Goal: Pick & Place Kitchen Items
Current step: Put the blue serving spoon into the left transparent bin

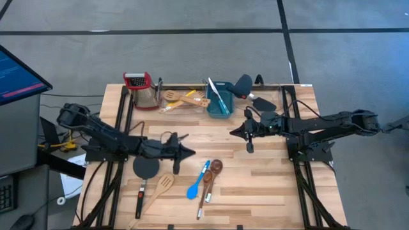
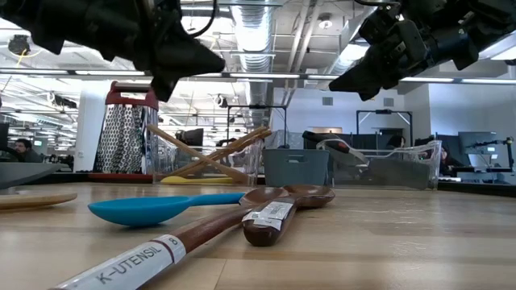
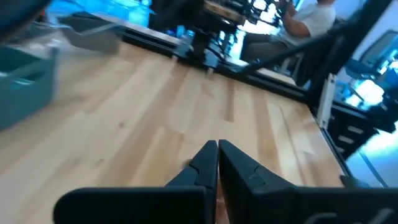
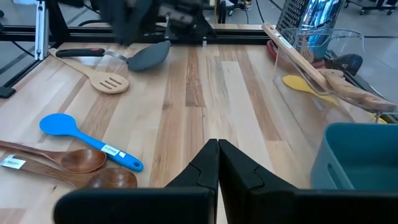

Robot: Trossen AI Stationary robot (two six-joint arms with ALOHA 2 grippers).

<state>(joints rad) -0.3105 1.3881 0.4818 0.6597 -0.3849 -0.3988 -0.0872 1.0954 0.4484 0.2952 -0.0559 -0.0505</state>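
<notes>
Several kitchen items lie flat on the wooden table's near half: a black spatula (image 1: 146, 167), a pale slotted spatula (image 1: 163, 186), a blue spoon (image 1: 196, 185) and two dark-brown wooden spoons (image 1: 211, 176). In the right wrist view these are the blue spoon (image 4: 59, 124), both brown spoons (image 4: 81, 160) and both spatulas. My left gripper (image 1: 190, 152) hangs shut above the table, just beyond the black spatula, holding nothing. My right gripper (image 1: 233, 133) hangs shut right of centre, also holding nothing. Both wrist views show the fingertips pressed together over bare wood.
At the far edge stand a metal grater (image 1: 140, 86), a clear bin (image 1: 182, 99) holding wooden utensils and a yellow spoon, and a teal tub (image 1: 219, 99). Two more black spatulas (image 1: 245, 83) lie at the far right. Bare wood lies between the two grippers.
</notes>
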